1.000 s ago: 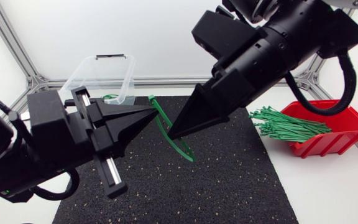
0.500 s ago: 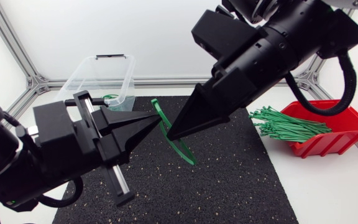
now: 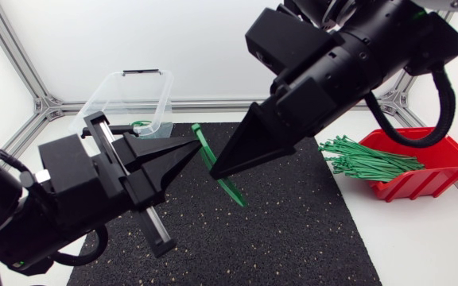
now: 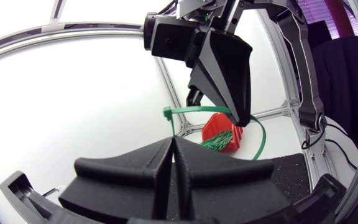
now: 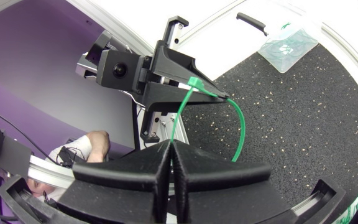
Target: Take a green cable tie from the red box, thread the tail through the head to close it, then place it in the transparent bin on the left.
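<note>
The left gripper (image 3: 197, 146) and right gripper (image 3: 215, 170) hang nearly tip to tip above the mat (image 3: 293, 238), each pinched tight on the same tie (image 3: 230, 191), which bows out below them. More ties (image 3: 368, 159) spill from the red box (image 3: 444, 171) on the right. The bin (image 3: 126, 95) stands back left.

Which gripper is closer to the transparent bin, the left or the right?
Left. The left gripper grips the green cable tie from the side of the transparent bin; the right gripper grips it from the opposite side, toward the red box.
</note>
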`<action>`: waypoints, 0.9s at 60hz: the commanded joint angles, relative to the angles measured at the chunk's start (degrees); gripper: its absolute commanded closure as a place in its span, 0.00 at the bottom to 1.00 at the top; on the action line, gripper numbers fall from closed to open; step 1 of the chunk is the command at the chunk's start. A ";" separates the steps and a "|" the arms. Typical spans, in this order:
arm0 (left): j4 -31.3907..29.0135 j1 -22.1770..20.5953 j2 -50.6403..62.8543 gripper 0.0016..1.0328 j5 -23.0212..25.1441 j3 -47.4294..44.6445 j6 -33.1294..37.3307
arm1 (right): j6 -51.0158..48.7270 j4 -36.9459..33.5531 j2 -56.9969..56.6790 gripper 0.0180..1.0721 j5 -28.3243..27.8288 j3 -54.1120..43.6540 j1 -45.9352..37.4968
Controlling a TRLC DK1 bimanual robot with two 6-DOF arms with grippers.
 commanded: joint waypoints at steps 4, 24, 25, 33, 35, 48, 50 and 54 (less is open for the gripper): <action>1.96 -0.63 1.06 0.97 -0.96 -1.46 1.53 | -1.06 -1.27 1.57 0.95 -2.46 0.58 -0.51; 3.45 -1.33 2.38 0.97 -2.71 -1.02 2.14 | -1.15 -2.59 3.51 0.95 -4.65 1.99 -0.69; 3.45 -1.33 2.38 0.97 -2.80 -1.02 2.14 | -1.15 -2.59 3.42 0.95 -4.74 1.99 -0.69; 4.07 -0.01 2.20 0.97 -2.80 -1.46 2.06 | -1.32 -2.59 2.71 0.95 -4.92 1.37 -1.30; 4.42 0.16 2.03 0.97 -2.80 -1.63 2.06 | -1.41 -2.50 2.71 0.95 -5.09 1.20 -1.65; 5.39 2.10 0.62 0.97 -2.80 -2.42 1.70 | -1.76 -2.06 3.33 0.95 -5.53 0.85 -3.15; 5.48 2.10 -0.08 0.97 -2.80 -2.60 1.62 | -1.85 -2.06 3.51 0.95 -5.62 0.93 -3.32; 5.48 2.18 -0.96 0.97 -2.80 -2.69 1.44 | -1.85 -2.06 3.86 0.95 -5.62 0.85 -3.24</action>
